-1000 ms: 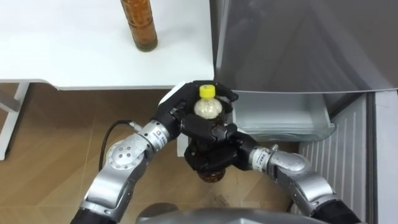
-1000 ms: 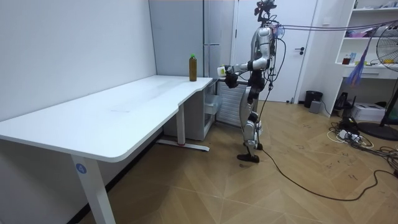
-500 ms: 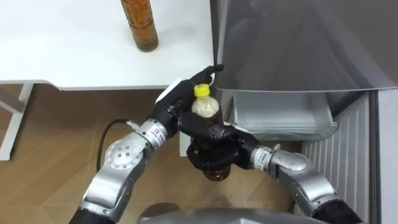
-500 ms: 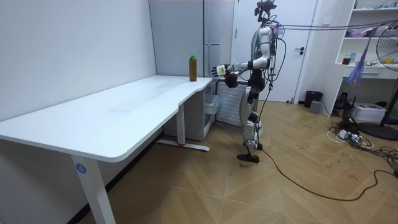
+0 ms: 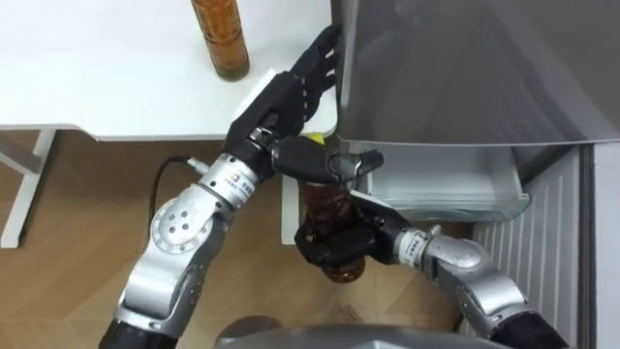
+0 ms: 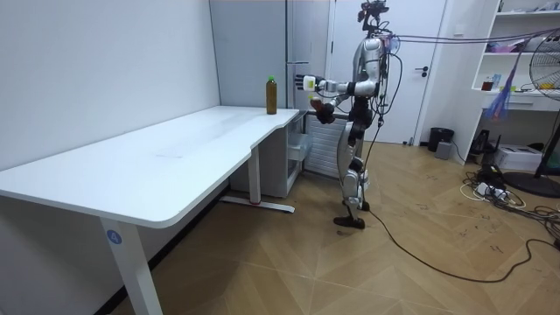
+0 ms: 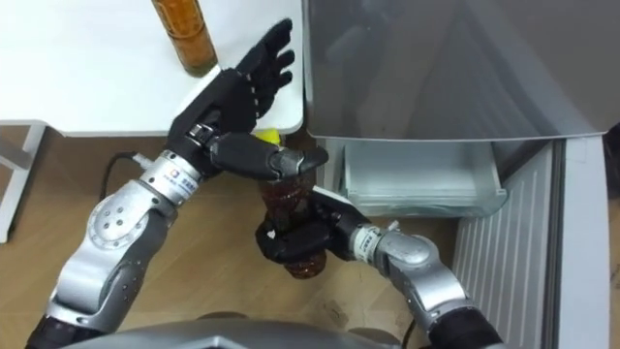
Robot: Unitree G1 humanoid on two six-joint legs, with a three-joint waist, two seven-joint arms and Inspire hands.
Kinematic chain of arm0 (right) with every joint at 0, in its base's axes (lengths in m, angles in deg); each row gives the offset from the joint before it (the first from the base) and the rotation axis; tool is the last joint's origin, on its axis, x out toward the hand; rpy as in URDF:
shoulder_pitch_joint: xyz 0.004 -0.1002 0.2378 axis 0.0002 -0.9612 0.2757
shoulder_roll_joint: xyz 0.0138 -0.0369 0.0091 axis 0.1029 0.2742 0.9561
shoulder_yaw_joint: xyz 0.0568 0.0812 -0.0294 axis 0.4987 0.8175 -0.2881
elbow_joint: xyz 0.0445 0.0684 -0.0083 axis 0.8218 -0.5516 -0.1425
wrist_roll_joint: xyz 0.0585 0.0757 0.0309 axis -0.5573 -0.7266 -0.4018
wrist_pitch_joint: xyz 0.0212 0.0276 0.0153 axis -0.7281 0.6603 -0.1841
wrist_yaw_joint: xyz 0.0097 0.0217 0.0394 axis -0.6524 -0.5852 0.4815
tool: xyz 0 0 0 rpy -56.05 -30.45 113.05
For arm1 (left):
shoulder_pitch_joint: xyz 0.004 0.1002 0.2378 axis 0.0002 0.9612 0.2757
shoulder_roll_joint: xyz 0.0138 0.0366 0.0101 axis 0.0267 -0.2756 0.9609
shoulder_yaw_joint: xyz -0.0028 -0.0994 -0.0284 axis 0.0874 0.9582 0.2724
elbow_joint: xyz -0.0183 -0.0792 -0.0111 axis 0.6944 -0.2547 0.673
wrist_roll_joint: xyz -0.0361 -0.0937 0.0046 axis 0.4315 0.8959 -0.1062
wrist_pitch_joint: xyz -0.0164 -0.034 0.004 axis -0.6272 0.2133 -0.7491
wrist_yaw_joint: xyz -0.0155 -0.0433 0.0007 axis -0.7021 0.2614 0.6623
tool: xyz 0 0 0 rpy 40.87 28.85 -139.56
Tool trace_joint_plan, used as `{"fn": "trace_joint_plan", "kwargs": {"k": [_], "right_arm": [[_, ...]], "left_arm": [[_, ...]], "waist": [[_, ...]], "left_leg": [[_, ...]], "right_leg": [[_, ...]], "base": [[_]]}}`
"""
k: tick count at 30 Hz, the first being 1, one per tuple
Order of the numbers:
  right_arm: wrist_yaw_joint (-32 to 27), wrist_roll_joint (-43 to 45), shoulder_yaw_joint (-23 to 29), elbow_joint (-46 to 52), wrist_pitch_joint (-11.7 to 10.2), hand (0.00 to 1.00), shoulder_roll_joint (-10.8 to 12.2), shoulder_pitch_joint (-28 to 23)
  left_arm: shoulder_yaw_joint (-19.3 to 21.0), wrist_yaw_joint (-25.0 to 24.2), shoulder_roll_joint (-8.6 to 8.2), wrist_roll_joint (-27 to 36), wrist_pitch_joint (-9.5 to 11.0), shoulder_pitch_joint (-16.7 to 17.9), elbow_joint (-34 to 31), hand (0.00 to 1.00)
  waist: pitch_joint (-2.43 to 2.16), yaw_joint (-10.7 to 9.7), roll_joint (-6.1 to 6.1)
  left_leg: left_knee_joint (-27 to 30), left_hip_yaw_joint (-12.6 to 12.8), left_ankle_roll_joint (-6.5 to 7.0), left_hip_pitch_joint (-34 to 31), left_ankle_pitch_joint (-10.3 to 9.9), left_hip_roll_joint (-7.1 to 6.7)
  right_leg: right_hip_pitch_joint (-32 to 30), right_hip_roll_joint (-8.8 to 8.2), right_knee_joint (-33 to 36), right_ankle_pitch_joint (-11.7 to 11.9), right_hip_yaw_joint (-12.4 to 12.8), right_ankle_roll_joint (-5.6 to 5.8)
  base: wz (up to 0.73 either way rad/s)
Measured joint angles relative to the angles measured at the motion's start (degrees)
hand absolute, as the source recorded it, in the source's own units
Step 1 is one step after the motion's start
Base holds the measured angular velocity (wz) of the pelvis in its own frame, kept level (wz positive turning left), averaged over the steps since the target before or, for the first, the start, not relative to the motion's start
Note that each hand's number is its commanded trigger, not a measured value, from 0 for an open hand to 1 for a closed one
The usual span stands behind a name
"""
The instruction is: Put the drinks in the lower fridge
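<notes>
Standing at the far corner of the white table [image 5: 116, 87], close before the grey fridge [image 5: 465, 68]. Held upright just below the table's edge: a brown drink bottle [image 5: 325, 199] with a yellow cap [image 5: 311, 139]. Clamped round its lower half with the right hand [image 5: 334, 250], fingers curled tight near the base. Above it the left hand [image 5: 276, 107], fingers straight and slightly apart, reaching over the table's corner toward the edge of the fridge door, thumb lying across just over the cap; touching the cap or not, impossible to tell. Right of the bottle, the fridge's lower drawer [image 5: 436, 189], standing out from under the door, pale and translucent. On the table, well apart from both hands, a second bottle [image 5: 221, 44] of amber drink, upright, green-capped in the room view.
</notes>
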Motion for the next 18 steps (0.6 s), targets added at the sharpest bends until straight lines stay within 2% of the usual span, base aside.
{"fn": "trace_joint_plan", "kwargs": {"k": [5, 9, 13, 16, 18], "right_arm": [[0.0, 0.1, 0.9, 0.1, 0.0, 1.0, -0.1, -0.8], [-0.1, 0.4, 1.2, 0.1, 0.0, 1.0, -0.3, -2.3], [-0.2, 1.6, 3.2, 0.0, 0.0, 1.0, -0.3, -4.5], [-0.3, 1.8, 5.1, 0.0, 0.0, 1.0, -0.7, -5.0], [-0.4, 1.9, 7.0, 0.1, 0.0, 1.0, -0.6, -5.6]], "left_arm": [[1.6, 0.3, 0.24, -0.1, 0.9, -0.1, -2.9, 0.0], [4.0, 1.3, 0.54, -0.1, 1.1, -0.1, -4.1, 0.0], [8.1, 5.0, 0.5, -0.6, 2.0, -0.1, -4.1, 0.0], [11.6, 8.9, 0.26, -1.1, 4.0, 0.2, -4.1, 0.0], [14.1, 11.0, -0.42, -4.3, 5.0, 0.3, -4.1, 0.0]], "waist": [[0.09, 0.9, -0.14], [-0.06, 1.4, 0.08], [-0.41, 2.5, 1.26], [-0.22, 3.3, 2.28], [-0.32, 4.1, 2.56]], "left_leg": [[-0.5, -0.3, 0.0, -0.3, 0.0, -0.02], [-0.7, 0.2, -0.03, -0.1, 0.1, 0.04], [-0.9, 0.1, -0.03, 0.3, 0.1, 0.0], [-0.9, 0.1, -0.01, 0.4, 0.1, 0.0], [-1.1, 0.1, -0.05, 0.4, 0.2, 0.01]], "right_leg": [[0.0, 0.02, 0.0, 0.0, -0.1, 0.01], [0.0, 0.05, 0.0, 0.0, 0.1, 0.0], [0.4, -0.04, 0.0, 0.0, -0.8, 0.0], [0.4, -0.11, 0.0, 0.0, -1.3, 0.0], [0.4, -0.11, -0.1, 0.0, -1.5, 0.0]], "base": [[0.0], [-0.01], [0.0], [0.0], [0.0]]}}
